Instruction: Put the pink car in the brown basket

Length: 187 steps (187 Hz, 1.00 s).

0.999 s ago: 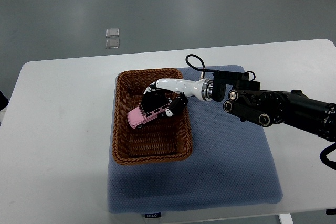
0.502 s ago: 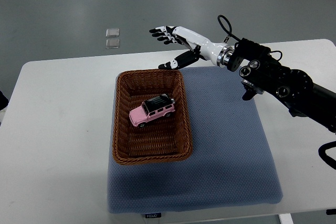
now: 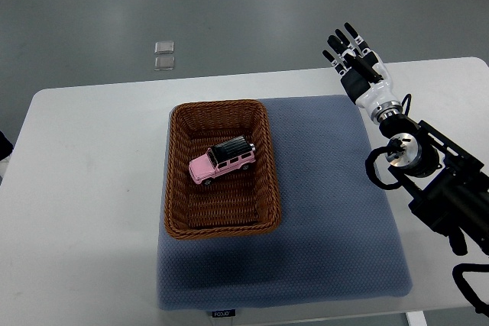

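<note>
Small pink toy car with black roof (image 3: 222,162) sits upright on its wheels, angled diagonally, inside the rectangular brown woven wicker basket (image 3: 177,188), left of frame centre.

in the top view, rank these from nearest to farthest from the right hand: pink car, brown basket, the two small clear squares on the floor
1. brown basket: its upper right corner, left of the right hand, comes closest.
2. pink car: inside the basket, lower left of the hand.
3. two small clear squares: on the grey floor beyond the table, far left, farthest.
</note>
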Each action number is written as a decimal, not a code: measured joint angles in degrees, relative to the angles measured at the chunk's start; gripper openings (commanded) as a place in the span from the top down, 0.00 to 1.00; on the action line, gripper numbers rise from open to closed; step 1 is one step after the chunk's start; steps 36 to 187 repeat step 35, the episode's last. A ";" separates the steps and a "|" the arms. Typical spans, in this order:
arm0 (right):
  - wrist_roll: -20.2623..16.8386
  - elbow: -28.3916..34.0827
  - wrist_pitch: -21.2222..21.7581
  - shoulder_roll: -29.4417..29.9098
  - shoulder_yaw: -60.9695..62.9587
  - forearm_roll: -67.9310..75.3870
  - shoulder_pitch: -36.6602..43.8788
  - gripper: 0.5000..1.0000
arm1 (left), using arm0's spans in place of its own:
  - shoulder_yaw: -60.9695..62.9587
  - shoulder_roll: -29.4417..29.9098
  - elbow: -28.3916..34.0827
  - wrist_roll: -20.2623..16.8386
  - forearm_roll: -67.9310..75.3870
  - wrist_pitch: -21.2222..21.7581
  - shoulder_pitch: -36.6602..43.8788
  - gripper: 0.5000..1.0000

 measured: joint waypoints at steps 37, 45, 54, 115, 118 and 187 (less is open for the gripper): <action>0.84 -4.87 8.14 0.05 0.12 2.14 -1.11 0.18 | 0.03 0.00 -0.01 0.00 0.00 0.00 0.00 0.00; 0.84 -4.87 8.14 0.05 0.12 2.14 -1.11 0.18 | 0.03 0.00 -0.01 0.00 0.00 0.00 0.00 0.00; 0.84 -4.87 8.14 0.05 0.12 2.14 -1.11 0.18 | 0.03 0.00 -0.01 0.00 0.00 0.00 0.00 0.00; 0.84 -4.87 8.14 0.05 0.12 2.14 -1.11 0.18 | 0.03 0.00 -0.01 0.00 0.00 0.00 0.00 0.00; 0.84 -4.87 8.14 0.05 0.12 2.14 -1.11 0.18 | 0.03 0.00 -0.01 0.00 0.00 0.00 0.00 0.00; 0.84 -4.87 8.14 0.05 0.12 2.14 -1.11 0.18 | 0.03 0.00 -0.01 0.00 0.00 0.00 0.00 0.00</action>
